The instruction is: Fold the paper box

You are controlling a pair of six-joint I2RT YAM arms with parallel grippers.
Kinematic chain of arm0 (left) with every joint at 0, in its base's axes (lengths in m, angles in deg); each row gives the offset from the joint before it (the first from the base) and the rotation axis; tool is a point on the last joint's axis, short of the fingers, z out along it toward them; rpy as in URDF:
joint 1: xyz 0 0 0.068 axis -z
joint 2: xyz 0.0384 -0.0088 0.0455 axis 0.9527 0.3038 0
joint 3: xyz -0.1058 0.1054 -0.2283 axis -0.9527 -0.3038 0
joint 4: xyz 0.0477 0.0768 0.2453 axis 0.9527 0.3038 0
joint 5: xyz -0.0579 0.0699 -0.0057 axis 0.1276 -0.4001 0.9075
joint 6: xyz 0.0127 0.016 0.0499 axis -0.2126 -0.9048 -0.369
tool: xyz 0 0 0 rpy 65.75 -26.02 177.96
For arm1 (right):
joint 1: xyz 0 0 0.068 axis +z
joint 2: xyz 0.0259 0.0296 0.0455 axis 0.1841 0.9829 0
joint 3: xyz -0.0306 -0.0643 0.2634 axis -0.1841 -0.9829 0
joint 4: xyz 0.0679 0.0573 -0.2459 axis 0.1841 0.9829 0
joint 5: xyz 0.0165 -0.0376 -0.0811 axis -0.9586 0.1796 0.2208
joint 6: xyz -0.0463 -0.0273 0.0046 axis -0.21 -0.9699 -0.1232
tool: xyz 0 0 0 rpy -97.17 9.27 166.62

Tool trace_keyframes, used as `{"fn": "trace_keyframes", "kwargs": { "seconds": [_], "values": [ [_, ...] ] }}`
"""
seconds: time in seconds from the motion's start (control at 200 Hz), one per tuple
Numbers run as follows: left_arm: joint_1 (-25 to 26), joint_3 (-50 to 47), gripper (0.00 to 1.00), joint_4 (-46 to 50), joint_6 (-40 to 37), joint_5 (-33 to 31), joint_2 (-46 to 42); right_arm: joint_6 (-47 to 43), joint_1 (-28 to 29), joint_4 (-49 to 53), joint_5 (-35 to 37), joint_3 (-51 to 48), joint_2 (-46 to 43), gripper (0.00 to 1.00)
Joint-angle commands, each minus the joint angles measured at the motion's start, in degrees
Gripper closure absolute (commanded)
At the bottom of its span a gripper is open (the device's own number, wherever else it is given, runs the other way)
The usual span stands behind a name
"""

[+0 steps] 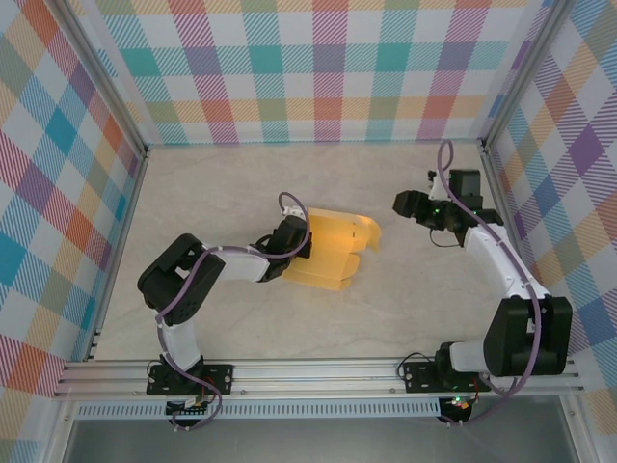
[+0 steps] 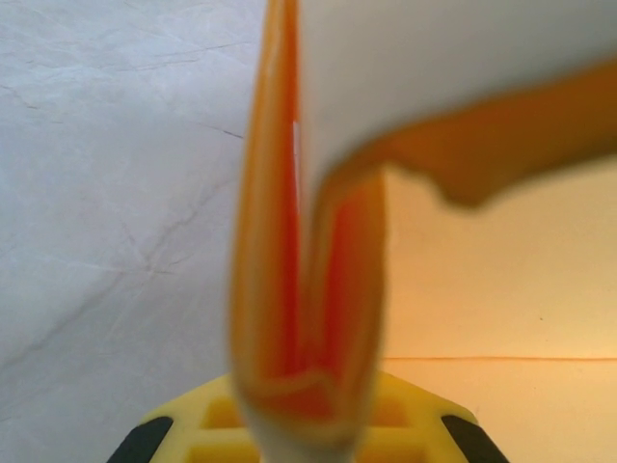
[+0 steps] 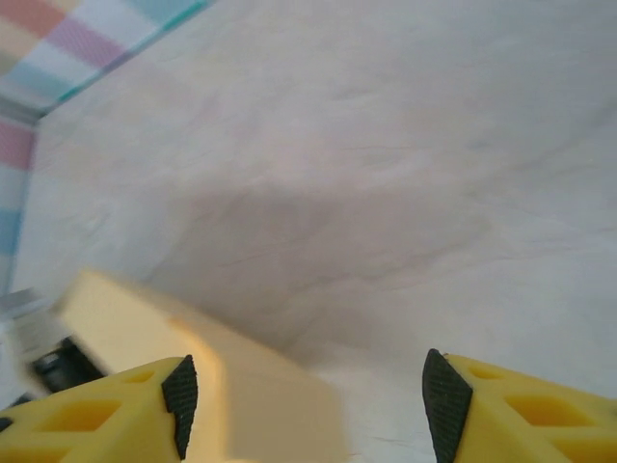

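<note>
- Location: the paper box [image 1: 339,253] lies mid-table, partly folded, its flaps toward the right.
- Tool, left: the left gripper [image 1: 294,241] is pinched tight on the box's left edge. The wrist view shows doubled card squeezed between its fingers.
- Tool, right: the right gripper [image 1: 403,204] is spread wide with nothing between its jaws. It sits near the box's far right corner, not touching.
- Handling (judgement): thin card, so light, springy and easily creased. It is likely to slide on the smooth table [image 1: 193,193].
- Hold (judgement): take a free flap at its edge beside a score line, with the left side kept anchored.
</note>
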Motion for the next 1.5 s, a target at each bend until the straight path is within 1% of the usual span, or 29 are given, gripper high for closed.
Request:
{"fn": "trace_keyframes", "kwargs": {
  "seconds": [0.0, 0.095, 0.18, 0.23, 0.27, 0.33, 0.5, 0.565, 0.655, 0.855, 0.985, 1.165, 1.255, 1.429, 1.494],
  "values": [
    [-2.4, 2.1, 0.96, 2.7, 0.7, 6.0, -3.5, -3.1, -0.8, -0.7, 3.5, -1.7, 3.2, 0.36],
    [-4.3, 2.2, 0.96, 2.3, 1.2, 11.1, -4.3, -6.8, -0.9, -4.8, -3.1, -4.8, 4.9, 0.37],
    [-5.7, 2.3, 0.96, 1.6, 1.6, 15.3, -4.8, -9.5, -0.8, -9.2, -12.5, -7.0, 5.9, 0.39],
    [-6.2, 2.7, 0.96, 1.9, 1.5, 16.7, -4.9, -9.9, -0.6, -12.1, -18.7, -7.8, 6.3, 0.4],
    [-6.4, 3.0, 0.96, 2.2, 1.2, 17.6, -4.9, -10.0, -0.1, -13.9, -22.0, -8.1, 6.3, 0.41],
    [-6.6, 3.2, 0.97, 2.1, 0.9, 18.7, -4.8, -11.1, 1.1, -14.9, -25.1, -7.8, 6.4, 0.41],
    [-7.2, 2.9, 0.97, 0.1, 0.8, 22.6, -4.4, -13.5, 3.3, -13.2, -29.9, -5.0, 7.8, 0.41],
    [-7.4, 2.8, 0.97, -1.7, 1.2, 24.5, -3.8, -14.9, 5.1, -11.6, -30.6, -3.6, 8.3, 0.41],
    [-7.6, 3.7, 0.97, -2.4, 2.3, 26.7, -2.5, -14.5, 6.9, -12.6, -31.6, -3.4, 9.0, 0.41],
    [-7.6, 5.3, 0.97, -2.1, 3.6, 28.3, -1.7, -12.9, 10.8, -15.4, -29.5, -3.4, 9.6, 0.42],
    [-7.7, 5.5, 0.97, -2.0, 4.0, 29.7, -1.4, -10.5, 11.0, -18.3, -30.7, -3.9, 9.4, 0.42],
    [-9.4, 4.4, 0.97, -2.6, 6.1, 30.5, -1.4, -7.6, 10.8, -21.5, -28.8, -6.3, 5.7, 0.41],
    [-10.1, 5.0, 0.97, -1.6, 6.2, 31.2, -1.5, -8.0, 10.8, -21.2, -27.9, -6.8, 4.3, 0.42],
    [-10.3, 6.2, 0.97, -0.8, 6.6, 32.6, -1.4, -9.1, 11.1, -19.9, -27.2, -6.9, 4.4, 0.46],
    [-10.3, 6.5, 0.98, -0.7, 6.9, 32.9, -1.2, -9.5, 11.8, -19.1, -25.2, -6.6, 4.7, 0.48]
  ]
}}
